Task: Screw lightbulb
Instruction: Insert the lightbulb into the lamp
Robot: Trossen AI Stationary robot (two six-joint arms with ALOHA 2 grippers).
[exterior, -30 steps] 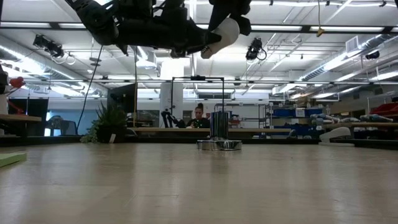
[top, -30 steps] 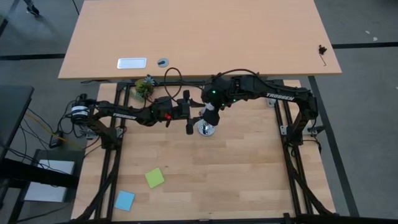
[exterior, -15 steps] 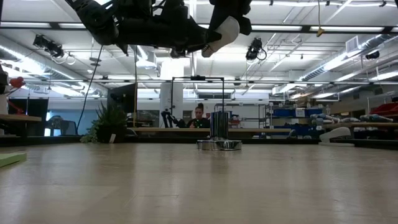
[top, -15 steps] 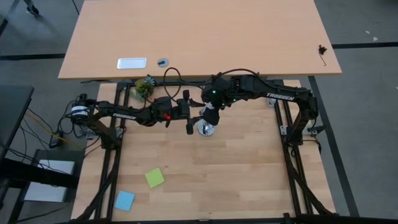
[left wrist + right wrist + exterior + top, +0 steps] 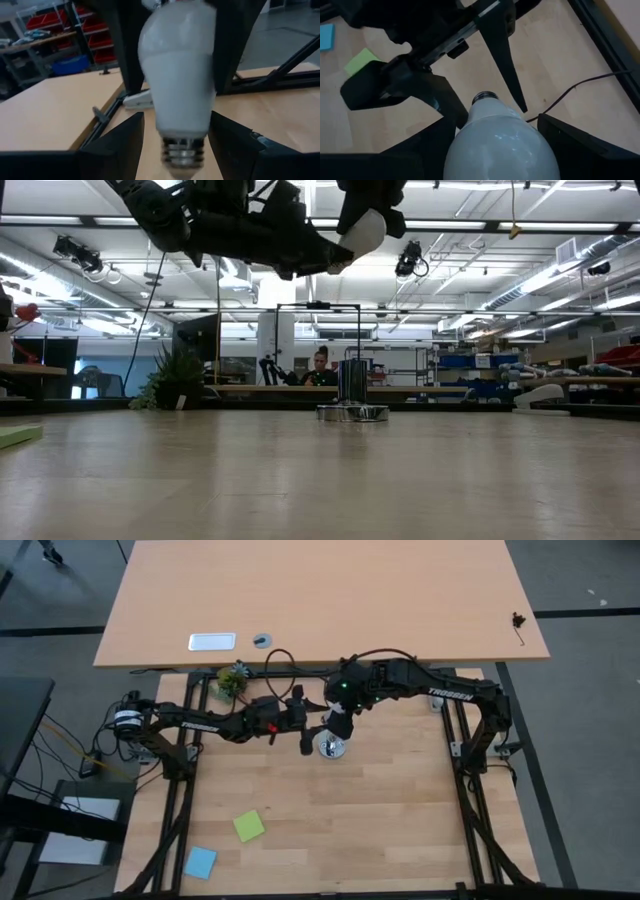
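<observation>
The wooden table (image 5: 330, 810) sits in a big workshop with bright ceiling lights. Near its middle stands the round silver socket (image 5: 331, 747). High above it, at about 12 o'clock from the socket, the right gripper (image 5: 490, 125) pinches the fat end of the lightbulb (image 5: 495, 142), screw end pointing away. The left gripper (image 5: 172, 135) comes in from 9 o'clock with its fingers wide apart on both sides of the bulb's neck, not squeezing. If the right one lets go too soon, the bulb could fall and break. If both pull, it could slip or twist crooked.
</observation>
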